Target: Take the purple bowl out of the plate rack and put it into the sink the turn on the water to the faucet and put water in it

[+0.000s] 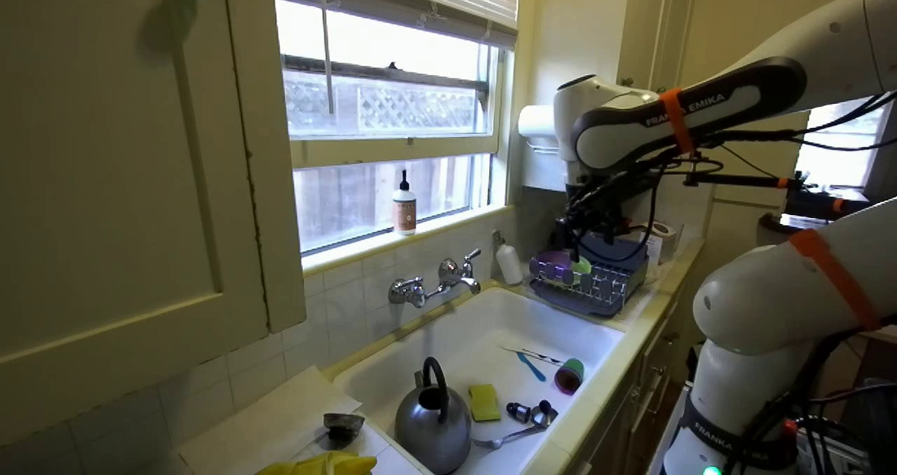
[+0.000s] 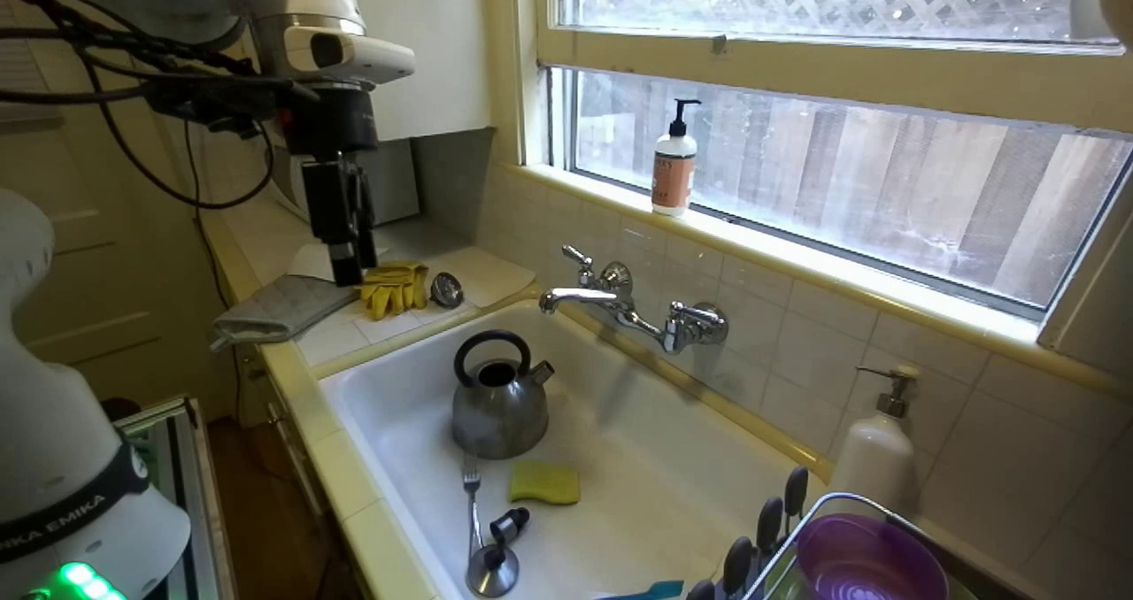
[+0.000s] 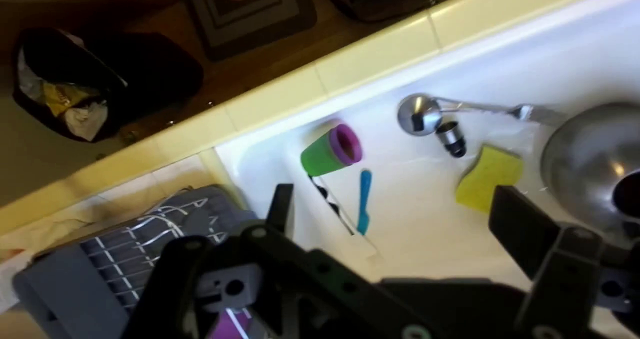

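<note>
Chrome faucet (image 2: 622,310) runs along the wall (image 2: 797,339), spout (image 2: 575,296) pointing over the sink (image 2: 655,458) (claw (image 3: 392,209) spread wide).

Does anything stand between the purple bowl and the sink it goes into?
Yes: the sink-facing side of the plate rack, with its row of dark rounded uprights, stands between the purple bowl and the sink. The bowl would probably need lifting over that side first.
</note>
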`<state>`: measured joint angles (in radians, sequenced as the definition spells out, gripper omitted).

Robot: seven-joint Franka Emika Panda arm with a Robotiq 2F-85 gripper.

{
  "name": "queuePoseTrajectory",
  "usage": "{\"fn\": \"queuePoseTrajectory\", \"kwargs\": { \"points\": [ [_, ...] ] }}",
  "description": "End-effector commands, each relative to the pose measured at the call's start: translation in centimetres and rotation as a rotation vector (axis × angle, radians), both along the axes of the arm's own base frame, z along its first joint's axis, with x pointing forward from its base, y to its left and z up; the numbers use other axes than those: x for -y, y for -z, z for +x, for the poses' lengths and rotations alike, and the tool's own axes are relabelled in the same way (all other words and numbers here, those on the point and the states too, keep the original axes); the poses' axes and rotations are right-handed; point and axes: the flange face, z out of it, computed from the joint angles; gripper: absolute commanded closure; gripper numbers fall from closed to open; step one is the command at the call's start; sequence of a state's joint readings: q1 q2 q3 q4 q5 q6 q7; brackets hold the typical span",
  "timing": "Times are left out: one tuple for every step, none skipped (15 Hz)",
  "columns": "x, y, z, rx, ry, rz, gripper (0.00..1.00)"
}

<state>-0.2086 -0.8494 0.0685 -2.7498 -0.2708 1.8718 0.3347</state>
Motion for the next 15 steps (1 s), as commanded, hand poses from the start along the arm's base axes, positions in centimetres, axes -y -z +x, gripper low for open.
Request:
{"fn": "queuePoseTrajectory", "kwargs": {
  "points": [
    [8.6, -0.5, -0.8, 0.113, 0.161, -0.053, 0.0],
    [10.9, -0.4, -1.1, 0.152, 0.207, -0.062, 0.0],
    [13.1, -0.5, -1.8, 0.194, 0.252, -0.069, 0.0],
    [15.0, -0.4, -2.4, 0.236, 0.296, -0.076, 0.0],
    [16.7, -0.3, -2.8, 0.278, 0.34, -0.082, 0.0],
    [18.2, 0.0, -3.0, 0.318, 0.388, -0.079, 0.0],
    [19.5, 0.2, -3.3, 0.35, 0.443, -0.064, 0.0],
    [17.6, -0.8, -3.5, 0.316, 0.359, -0.064, 0.0],
    [18.6, -0.4, -3.8, 0.334, 0.39, -0.064, 0.0],
    [19.1, -0.1, -3.9, 0.336, 0.408, -0.063, 0.0],
    [19.3, 0.1, -3.8, 0.336, 0.417, -0.061, 0.0],
    [19.4, 0.2, -3.6, 0.335, 0.424, -0.061, 0.0],
    [19.4, 0.2, -3.5, 0.335, 0.426, -0.062, 0.0],
    [19.4, 0.2, -3.5, 0.336, 0.427, -0.062, 0.0],
    [19.4, 0.2, -3.5, 0.337, 0.427, -0.062, 0.0]
  ]
}}
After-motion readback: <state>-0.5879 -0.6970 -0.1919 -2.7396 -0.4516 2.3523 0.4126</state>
